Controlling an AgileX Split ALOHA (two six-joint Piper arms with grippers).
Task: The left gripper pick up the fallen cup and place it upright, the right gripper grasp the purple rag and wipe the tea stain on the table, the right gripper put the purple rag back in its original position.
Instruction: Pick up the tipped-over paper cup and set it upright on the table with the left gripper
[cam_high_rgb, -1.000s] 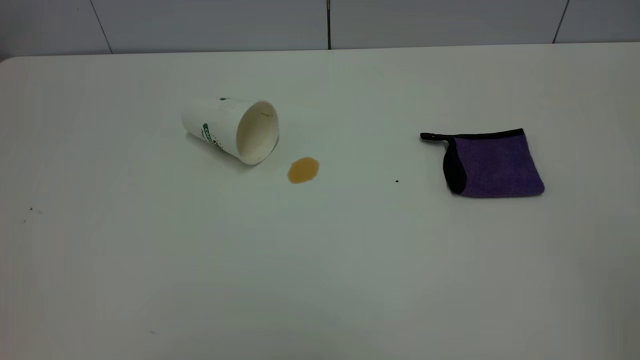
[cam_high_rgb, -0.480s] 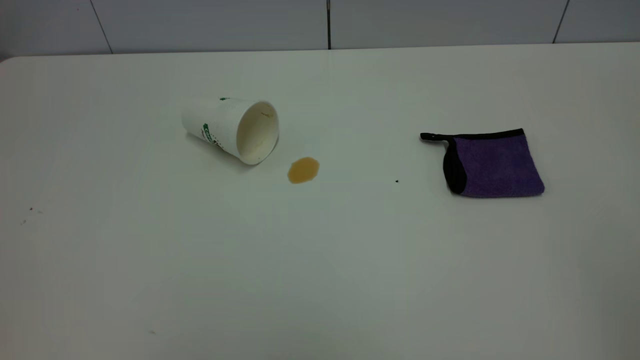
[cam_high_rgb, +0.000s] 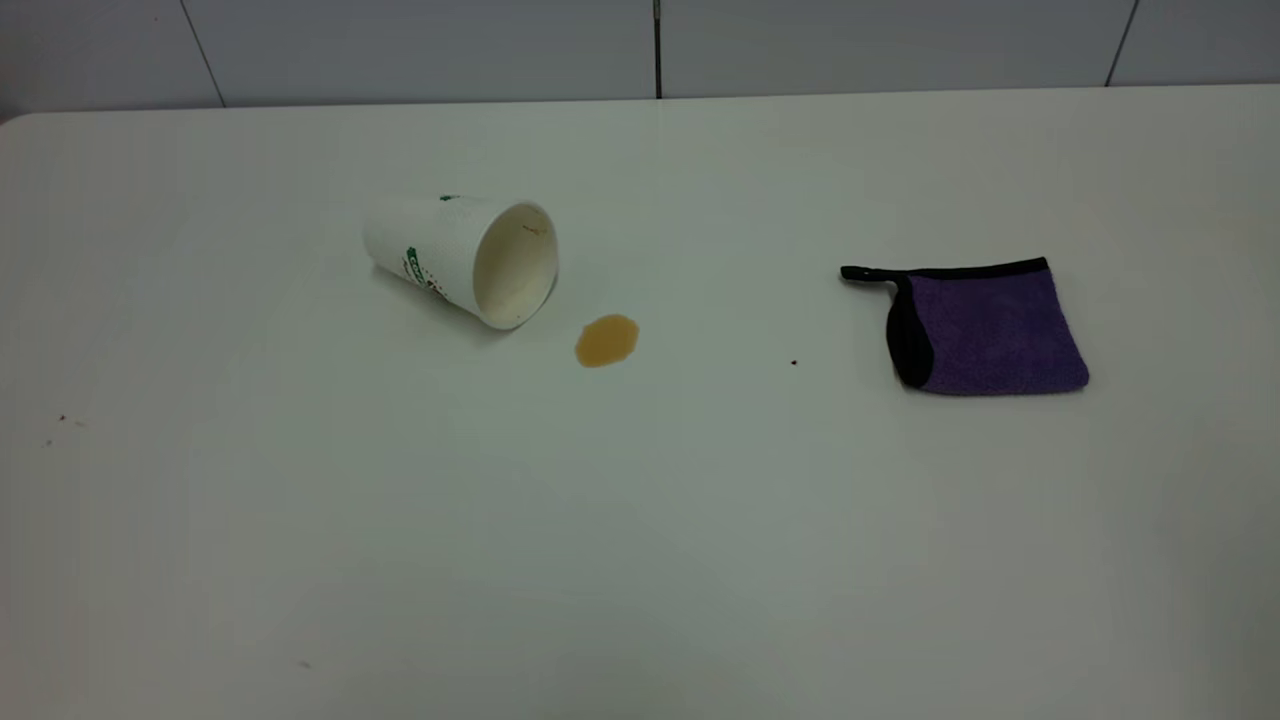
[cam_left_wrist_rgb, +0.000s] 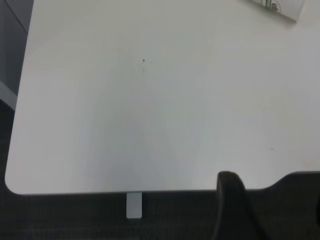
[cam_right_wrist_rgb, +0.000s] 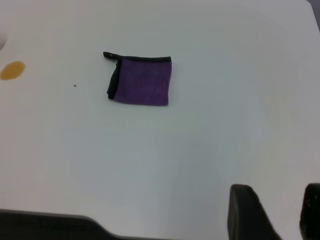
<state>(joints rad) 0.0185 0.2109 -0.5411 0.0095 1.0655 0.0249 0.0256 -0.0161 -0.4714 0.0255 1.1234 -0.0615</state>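
The cup (cam_high_rgb: 450, 255) lies on its side on the white table (cam_high_rgb: 640, 520), left of centre, with its mouth turned toward the tea stain (cam_high_rgb: 606, 340) just beside it. A corner of the cup (cam_left_wrist_rgb: 280, 7) shows in the left wrist view. The purple rag (cam_high_rgb: 985, 330) lies flat at the right, also seen as the rag (cam_right_wrist_rgb: 142, 81) in the right wrist view, with the stain (cam_right_wrist_rgb: 12, 70) far off. Neither arm shows in the exterior view. My left gripper (cam_left_wrist_rgb: 272, 200) hangs open over the table's near edge. My right gripper (cam_right_wrist_rgb: 277, 202) is open too, well short of the rag.
A tiny black speck (cam_high_rgb: 794, 362) sits between the stain and the rag. A grey panelled wall (cam_high_rgb: 420, 50) runs behind the table's far edge. In the left wrist view the table's rounded corner (cam_left_wrist_rgb: 12, 182) and a support leg (cam_left_wrist_rgb: 134, 205) show over dark floor.
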